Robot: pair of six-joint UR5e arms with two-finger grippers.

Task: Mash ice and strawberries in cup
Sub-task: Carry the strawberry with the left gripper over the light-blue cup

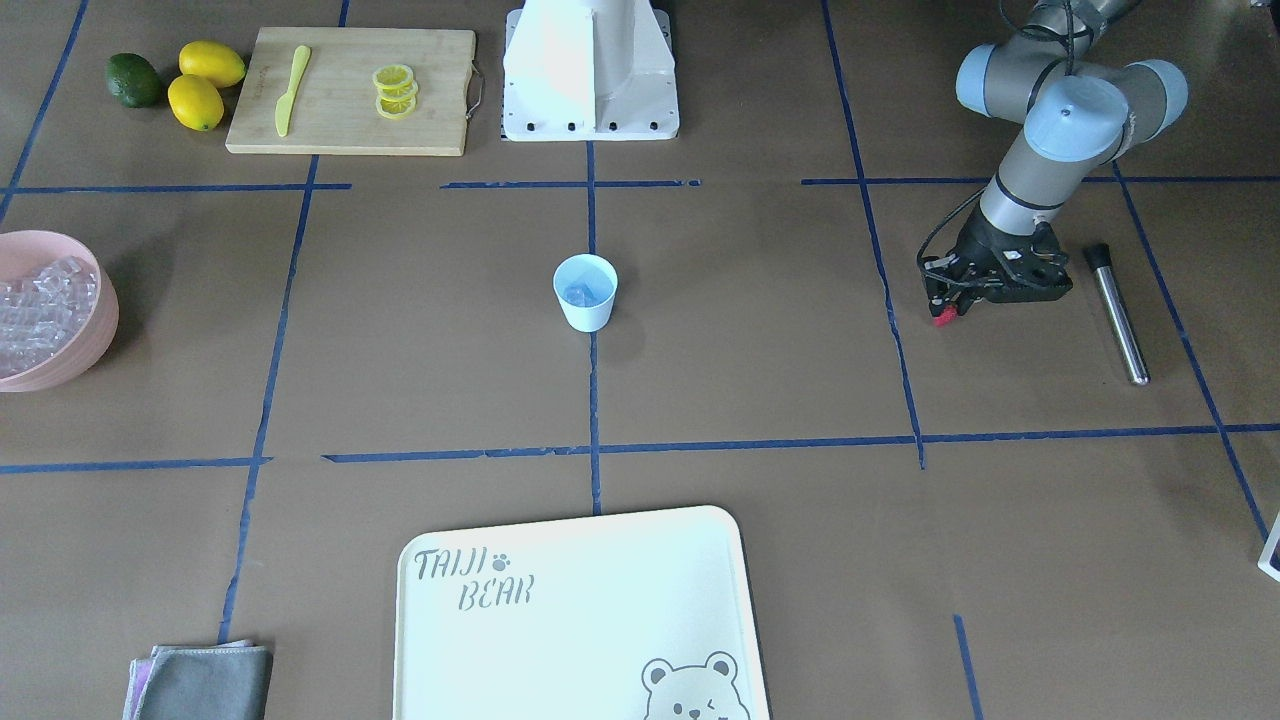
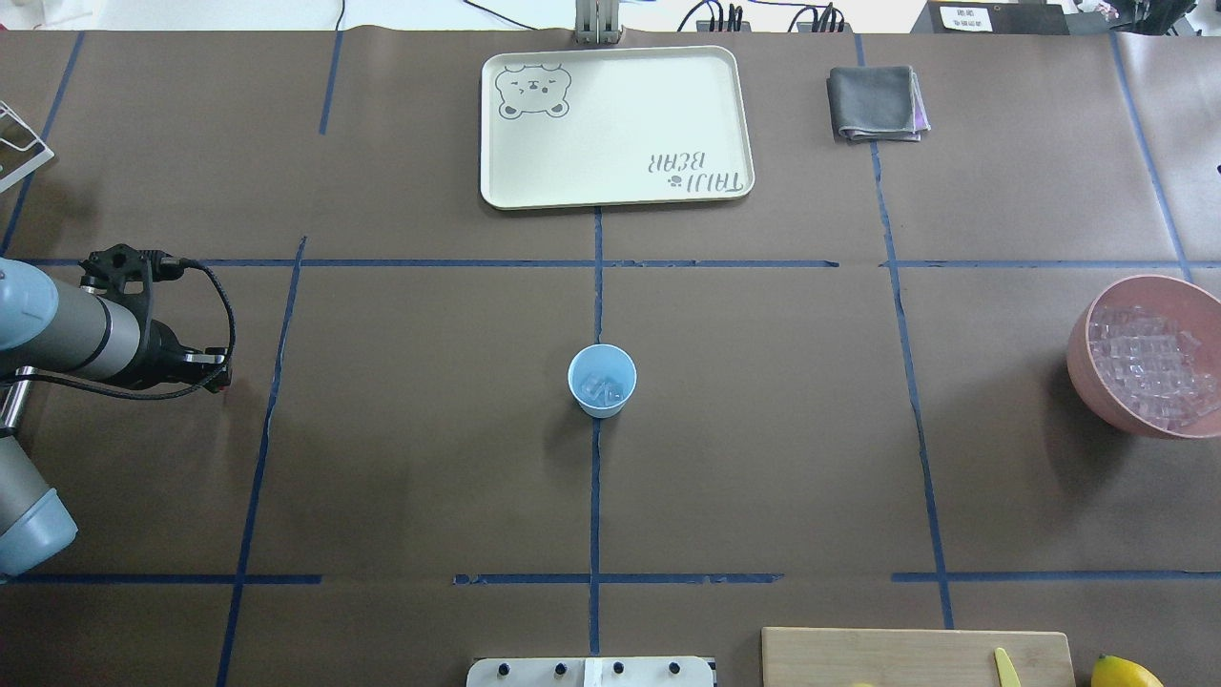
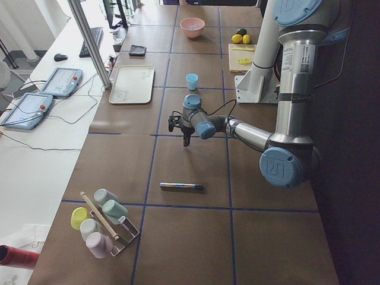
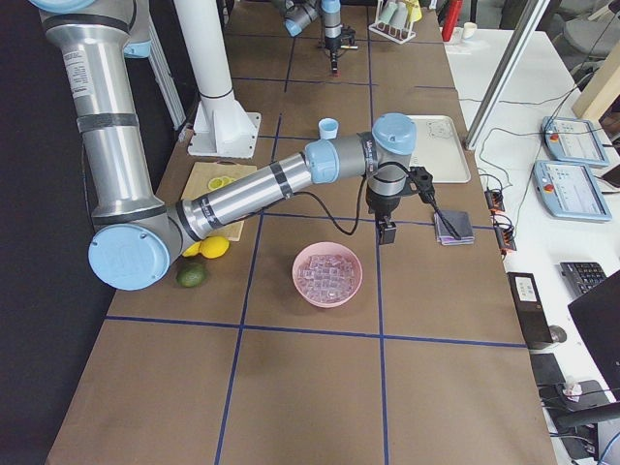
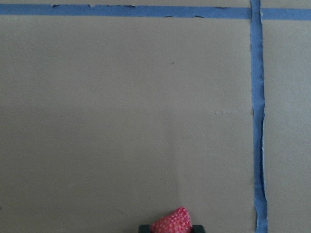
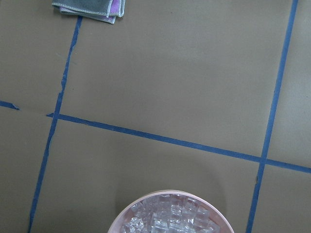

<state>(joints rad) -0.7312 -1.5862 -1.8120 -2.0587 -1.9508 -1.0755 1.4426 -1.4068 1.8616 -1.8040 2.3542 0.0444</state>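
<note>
The pale blue cup (image 1: pixel 585 292) stands at the table's middle with a few clear ice cubes (image 2: pixel 602 386) inside. My left gripper (image 1: pixel 943 312) is far to the cup's side, low over the table, shut on a small red strawberry (image 5: pixel 171 222), which also shows in the front-facing view (image 1: pixel 940 319). The pink bowl (image 2: pixel 1083 367) full of ice cubes (image 2: pixel 1149 367) sits at the other end of the table. My right gripper (image 4: pixel 387 232) hangs just beyond that bowl; I cannot tell whether it is open or shut.
A metal rod (image 1: pixel 1118 312) lies beside my left gripper. A cream tray (image 2: pixel 615 124) and a folded grey cloth (image 2: pixel 876 103) lie on the far side. A cutting board (image 1: pixel 350 90) with lemon slices and a yellow knife, two lemons (image 1: pixel 205 85) and an avocado (image 1: pixel 133 80) lie near the base.
</note>
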